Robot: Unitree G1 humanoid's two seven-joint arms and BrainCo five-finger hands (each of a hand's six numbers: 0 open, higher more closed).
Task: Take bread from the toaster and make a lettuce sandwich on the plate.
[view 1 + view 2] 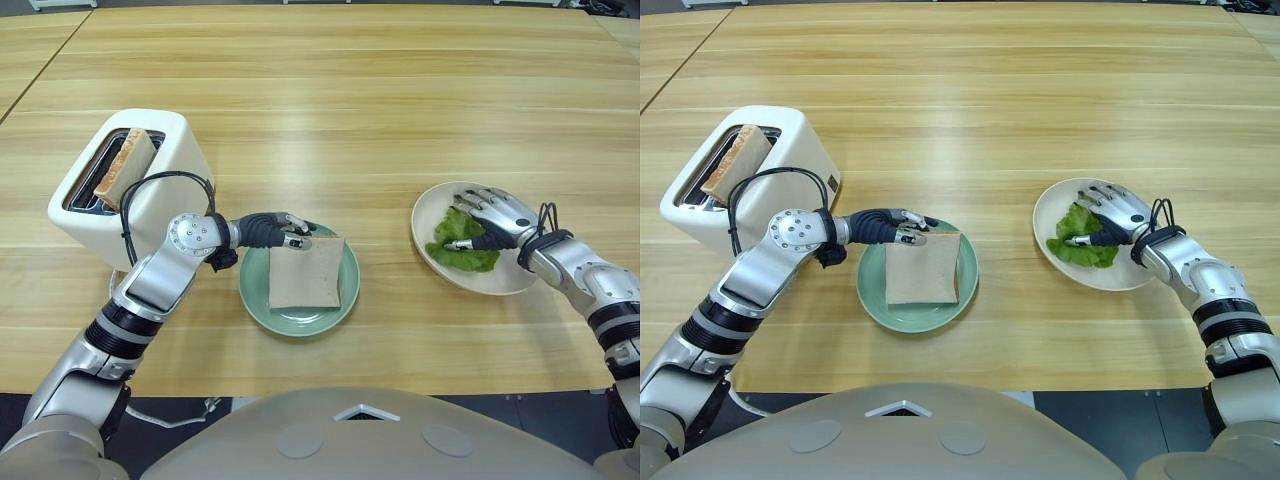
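A square tan bread slice [306,272] lies flat on the round green ceramic plate [300,322], near centre, as the sandwich base. The left hand [268,230] rests at its far-left corner, and I cannot tell whether it grips the slice or has released it. Another toasted slice [125,165] stands in the white toaster [180,152], far left. The right hand [497,213] lies spread, unclenched, over the green lettuce leaf [462,252] on the round cream plate [503,281], probably poised to gather it. The right eye view parts hand from slice edge slightly better.
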